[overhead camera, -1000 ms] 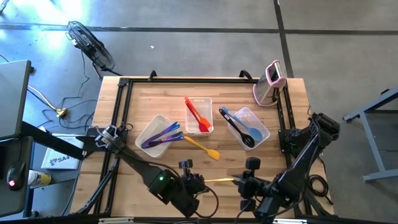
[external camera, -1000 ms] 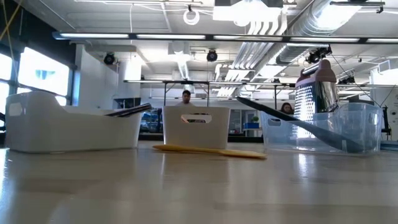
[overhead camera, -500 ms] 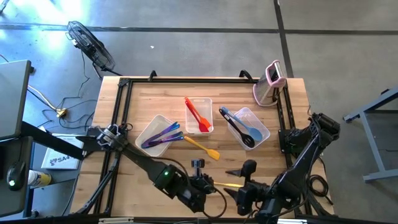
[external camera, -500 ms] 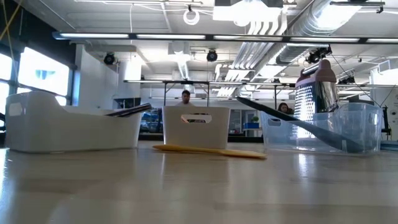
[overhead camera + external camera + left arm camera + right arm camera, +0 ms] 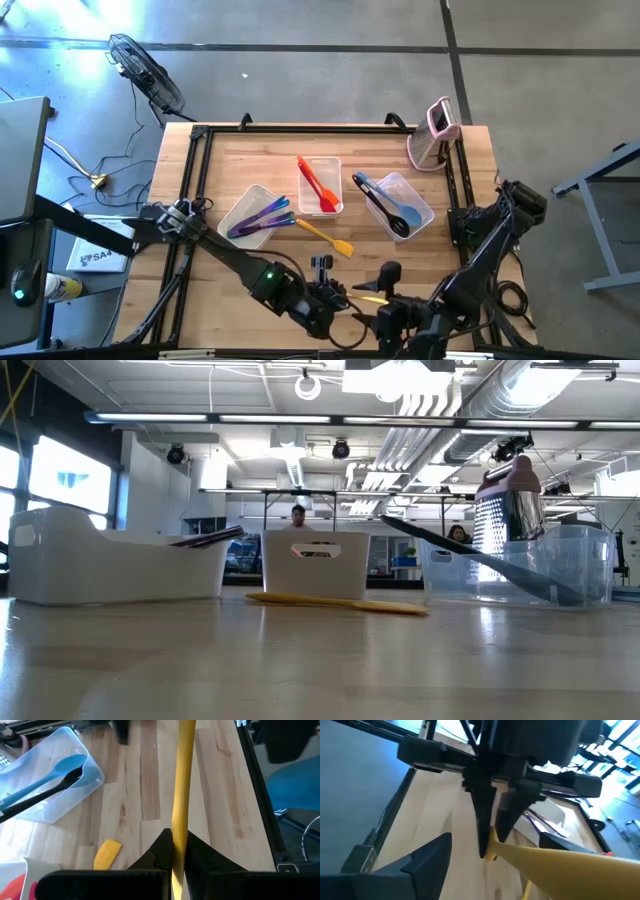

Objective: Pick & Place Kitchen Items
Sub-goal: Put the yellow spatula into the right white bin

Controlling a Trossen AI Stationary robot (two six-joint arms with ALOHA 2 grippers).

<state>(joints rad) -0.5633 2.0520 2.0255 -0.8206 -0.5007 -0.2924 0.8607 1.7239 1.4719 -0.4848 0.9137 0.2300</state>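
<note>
A yellow utensil (image 5: 370, 298) hangs above the table, with my left gripper (image 5: 173, 855) shut on it. My right gripper (image 5: 495, 839) is open, one finger on each side of the utensil's other end (image 5: 570, 865); I cannot tell whether a finger touches it. A second yellow spatula (image 5: 326, 237) lies flat on the table. Two white tubs and a clear one hold other utensils: purple and blue ones in the left tub (image 5: 238, 228), red and orange in the middle tub (image 5: 335, 166), black and light blue in the right tub (image 5: 425, 212). My left gripper pinches the yellow utensil's slim handle (image 5: 179, 832) between its two fingers, near one end. The fingers come from the table's left, slanting down, and lie along the handle, which runs on past the fingertips toward the right arm. The utensil is clear of the table.
A pink-and-white upright gadget (image 5: 435, 135) stands at the far right corner. A black frame (image 5: 195, 180) runs along the table's left, far and right sides. Bare wood lies between the tubs and the near edge. People show in the room beyond the table.
My right gripper has opened and let go of the yellow utensil, which both grippers held a second ago. My left gripper, still shut on the handle, has carried the utensil a little toward the table's right edge, and both wrists have turned.
</note>
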